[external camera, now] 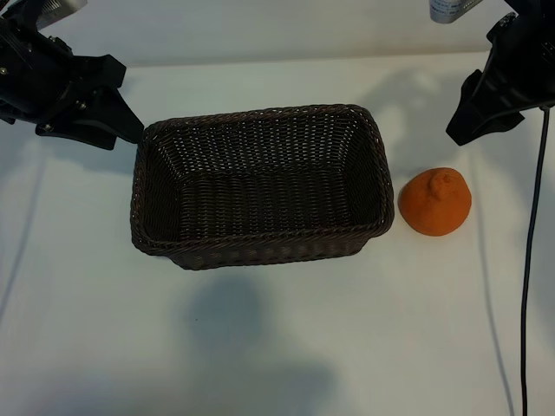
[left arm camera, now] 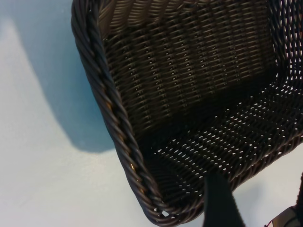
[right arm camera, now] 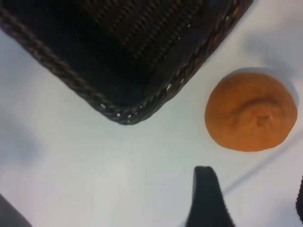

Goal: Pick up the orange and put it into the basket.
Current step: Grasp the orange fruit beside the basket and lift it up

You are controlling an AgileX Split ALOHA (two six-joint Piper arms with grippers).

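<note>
The basket (external camera: 260,251) is dark brown, woven in tight horizontal rows, with a braided rim and small pale gaps showing through its weave; the orange (external camera: 435,202) is bright orange with a dull, bumpy skin; the worktop (external camera: 277,347) is plain white with soft grey shadows; both tools, left (external camera: 117,117) and right (external camera: 473,117), are matte black.
</note>
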